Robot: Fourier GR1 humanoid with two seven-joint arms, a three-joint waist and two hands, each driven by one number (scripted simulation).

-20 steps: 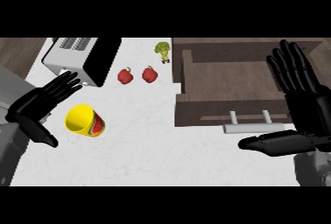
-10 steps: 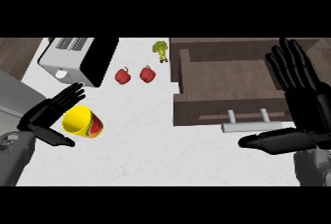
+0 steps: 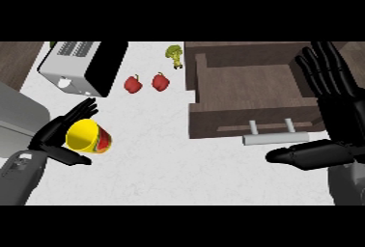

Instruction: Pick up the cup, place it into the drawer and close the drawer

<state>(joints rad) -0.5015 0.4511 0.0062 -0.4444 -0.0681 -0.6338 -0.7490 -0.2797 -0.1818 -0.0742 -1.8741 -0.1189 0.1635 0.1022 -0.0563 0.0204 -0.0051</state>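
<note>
A yellow cup (image 3: 87, 136) with a red band stands upright on the white counter at the left. My left hand (image 3: 51, 140) is set round it, straight fingers above it and the thumb below; I cannot tell whether they touch it. The open brown drawer (image 3: 249, 89) sits at the upper right, its grey handle (image 3: 276, 138) facing me. At the right edge my right hand (image 3: 341, 120) rests open, fingers up beside the drawer and thumb just below the handle.
A silver and black toaster (image 3: 80, 65) stands at the back left. Two red peppers (image 3: 133, 83) (image 3: 161, 82) and a green vegetable (image 3: 173, 54) lie between it and the drawer. A grey surface (image 3: 14, 116) borders the counter at the left.
My left hand has moved in from the left until its fingers and thumb bracket the cup. The cup stays in place. The right hand has not moved.
</note>
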